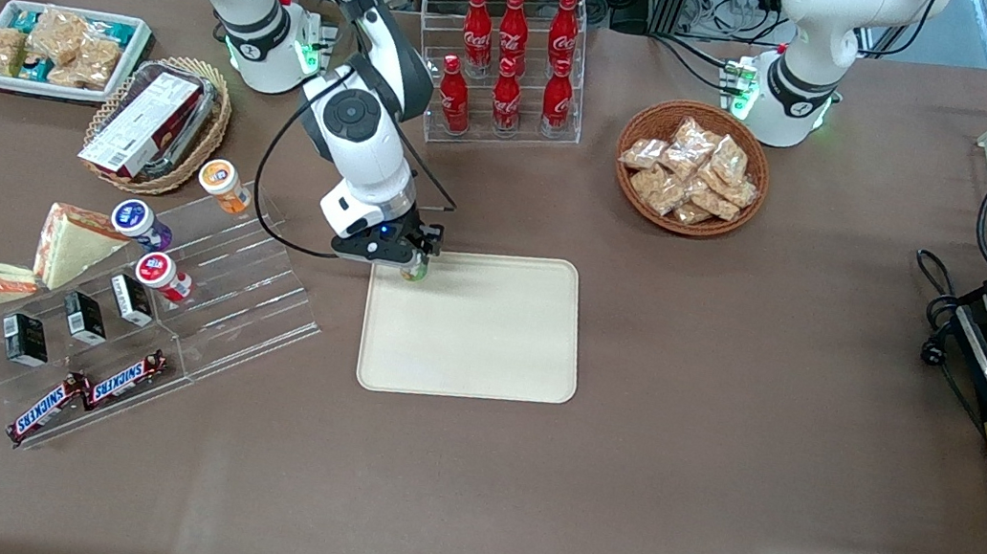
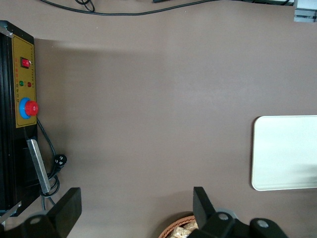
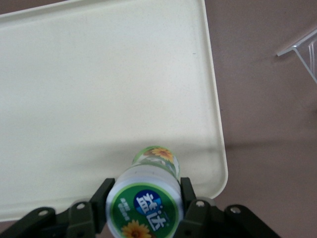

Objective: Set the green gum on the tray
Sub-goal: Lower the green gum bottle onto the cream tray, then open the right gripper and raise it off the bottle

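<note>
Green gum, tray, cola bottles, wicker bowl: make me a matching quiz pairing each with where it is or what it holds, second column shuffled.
1. green gum
2. tray
3. cola bottles
4. wicker bowl

A. in a clear rack
B. holds snack bags
C. gripped in the claw, above the tray's corner
D. flat on the table, nothing lying on it

Pairs: 1-C, 2-D, 3-A, 4-B

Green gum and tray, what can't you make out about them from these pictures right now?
- Whether the green gum touches the tray: its base is hidden by its own body in the right wrist view, and the angle makes any gap hard to judge in the front view.
- The tray's full outline: cut off by the frame edge in both wrist views.
</note>
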Controlling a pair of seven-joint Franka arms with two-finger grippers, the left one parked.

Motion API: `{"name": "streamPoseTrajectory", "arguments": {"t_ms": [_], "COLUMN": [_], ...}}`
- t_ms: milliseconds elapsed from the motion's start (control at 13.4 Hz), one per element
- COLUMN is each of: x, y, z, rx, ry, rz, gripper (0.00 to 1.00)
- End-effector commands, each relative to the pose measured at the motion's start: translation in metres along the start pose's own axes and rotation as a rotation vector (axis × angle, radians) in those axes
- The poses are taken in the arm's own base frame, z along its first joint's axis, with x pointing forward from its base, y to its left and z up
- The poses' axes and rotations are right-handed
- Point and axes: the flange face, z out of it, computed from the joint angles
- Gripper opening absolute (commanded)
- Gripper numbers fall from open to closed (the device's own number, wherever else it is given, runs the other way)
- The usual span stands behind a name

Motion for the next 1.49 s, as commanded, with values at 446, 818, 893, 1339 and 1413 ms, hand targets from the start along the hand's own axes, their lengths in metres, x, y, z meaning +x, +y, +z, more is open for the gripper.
{"name": "streamPoseTrajectory", "arguments": {"t_ms": [446,818,893,1339,1413], "x": [0.014,0.031,0.036,0.053,0.059], "y": [0.01,0.002,-0.004,-0.043,-0.043], "z": [0.02,-0.018,-0.034,-0.199,-0.231], "rx": [-0.011,0.008,0.004,0.012,-0.003], "ry": [0.035,0.055,0.048,0.025,0.01], "rz": [0.005,0.011,0.01,-0.018,-0.013], "gripper": [0.99,0.99,0.99,0.99,0.99]}}
